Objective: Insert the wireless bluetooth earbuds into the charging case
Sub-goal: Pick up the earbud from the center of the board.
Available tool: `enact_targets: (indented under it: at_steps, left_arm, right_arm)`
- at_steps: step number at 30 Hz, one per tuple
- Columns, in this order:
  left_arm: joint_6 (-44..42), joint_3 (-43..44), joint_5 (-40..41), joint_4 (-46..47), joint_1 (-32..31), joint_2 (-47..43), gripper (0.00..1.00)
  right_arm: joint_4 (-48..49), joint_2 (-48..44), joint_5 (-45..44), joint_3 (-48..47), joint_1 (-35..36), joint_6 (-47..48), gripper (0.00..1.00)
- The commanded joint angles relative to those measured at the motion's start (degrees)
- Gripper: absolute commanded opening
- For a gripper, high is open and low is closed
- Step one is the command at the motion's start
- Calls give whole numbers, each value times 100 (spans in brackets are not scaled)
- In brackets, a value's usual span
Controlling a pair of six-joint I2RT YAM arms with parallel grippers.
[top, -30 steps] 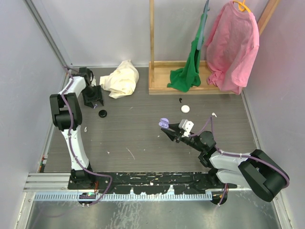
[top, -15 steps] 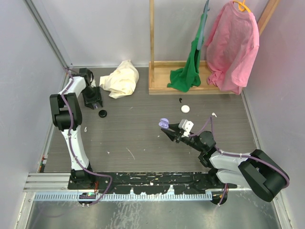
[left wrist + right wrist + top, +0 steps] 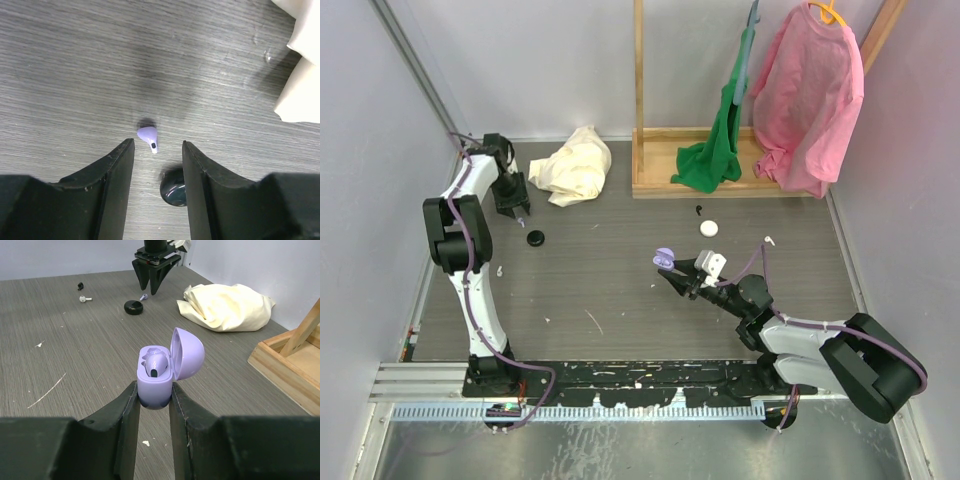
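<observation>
My right gripper (image 3: 153, 390) is shut on the base of the purple charging case (image 3: 157, 380), held above the table with its lid open. One purple earbud (image 3: 157, 365) sits inside it. The top view shows the case (image 3: 663, 257) near the table's middle. A second purple earbud (image 3: 148, 136) lies on the table at the far left. My left gripper (image 3: 157, 145) hovers over it, open, with the earbud just beyond the fingertips and touching neither finger. From above, the left gripper (image 3: 511, 200) points down by the left wall.
A black disc (image 3: 174, 187) lies by the left gripper's right finger. A cream cloth (image 3: 575, 165) lies just right of it. A small white piece (image 3: 708, 228) and a black bit (image 3: 699, 211) lie before the wooden rack (image 3: 720, 187), which carries green and pink garments.
The left gripper has shifted slightly toward the far wall. The right gripper and the case have not moved.
</observation>
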State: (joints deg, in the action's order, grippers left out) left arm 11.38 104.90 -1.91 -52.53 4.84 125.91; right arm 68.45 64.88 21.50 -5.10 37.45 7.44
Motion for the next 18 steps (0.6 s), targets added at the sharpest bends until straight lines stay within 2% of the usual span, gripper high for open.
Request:
enact_targets:
  at_steps: [1,18]
  left_arm:
    - [20,274,160,-32,9,66,43]
    - [-67,435,252,-156,15,374,36]
  right_arm:
    - [284,20,-14,-178,34,82,1]
    - [283,60,12,-191,31,75,1]
